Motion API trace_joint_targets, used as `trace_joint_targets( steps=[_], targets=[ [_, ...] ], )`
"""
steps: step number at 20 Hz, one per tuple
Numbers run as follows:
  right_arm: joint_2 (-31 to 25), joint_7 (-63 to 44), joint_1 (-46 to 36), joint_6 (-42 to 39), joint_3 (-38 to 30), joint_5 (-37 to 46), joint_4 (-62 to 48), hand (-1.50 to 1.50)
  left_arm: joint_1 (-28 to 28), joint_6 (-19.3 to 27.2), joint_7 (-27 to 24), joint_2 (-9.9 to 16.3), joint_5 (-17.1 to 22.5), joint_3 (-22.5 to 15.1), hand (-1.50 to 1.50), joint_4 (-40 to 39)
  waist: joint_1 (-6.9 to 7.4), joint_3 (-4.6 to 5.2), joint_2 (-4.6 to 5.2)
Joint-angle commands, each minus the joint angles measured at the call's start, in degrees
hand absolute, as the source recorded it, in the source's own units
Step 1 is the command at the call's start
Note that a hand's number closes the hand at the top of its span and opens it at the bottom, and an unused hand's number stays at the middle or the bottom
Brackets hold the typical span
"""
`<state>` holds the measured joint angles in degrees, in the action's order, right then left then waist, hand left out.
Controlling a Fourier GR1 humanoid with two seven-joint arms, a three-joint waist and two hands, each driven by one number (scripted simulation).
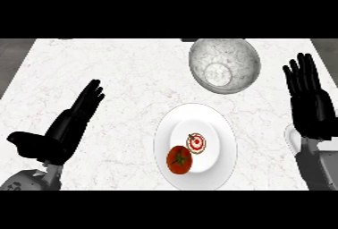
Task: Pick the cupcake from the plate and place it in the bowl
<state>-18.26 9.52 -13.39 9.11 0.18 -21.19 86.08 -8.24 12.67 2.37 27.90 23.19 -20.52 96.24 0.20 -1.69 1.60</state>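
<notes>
Meanwhile the cupcake [196, 142] sits on the white plate [218, 118] beside a tomato [179, 160], with the bowl [224, 65] apart up the tabletop [119, 67]; left hand [66, 127] and right hand [310, 100] flank them, fingers straight, holding nothing

Cupcake [196, 142] upright on white plate [218, 174] — marbled bowl [224, 62] beyond.

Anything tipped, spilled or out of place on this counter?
Nothing stands out. The cupcake and a tomato sit upright on the white plate, the marbled bowl stands empty beyond it, and both hands, left hand and right hand, are open.
</notes>
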Motion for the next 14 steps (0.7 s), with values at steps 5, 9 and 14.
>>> trace_joint_targets(
  steps=[5, 9, 14],
  targets=[
    [2.2, 9.0, 6.8, -16.7, 2.4, -6.7, -2.2, 1.5, -2.7, 9.9, 1.6, 4.6, -10.0, 6.4, 0.0, -3.3, -0.14, 1.5, -1.58],
    [5.5, 15.9, 13.7, 6.6, -4.8, 5.0, -9.5, -1.5, -1.4, 10.9, 1.9, 5.3, -10.5, 7.0, 0.0, -4.1, -1.09, 1.52, -1.46],
    [4.7, 32.4, 19.6, -5.9, 3.6, 11.4, -7.2, -1.5, -2.9, 13.9, 3.3, 1.4, -15.6, 4.4, 0.0, -5.8, -0.59, 1.65, -1.59]
  ],
)
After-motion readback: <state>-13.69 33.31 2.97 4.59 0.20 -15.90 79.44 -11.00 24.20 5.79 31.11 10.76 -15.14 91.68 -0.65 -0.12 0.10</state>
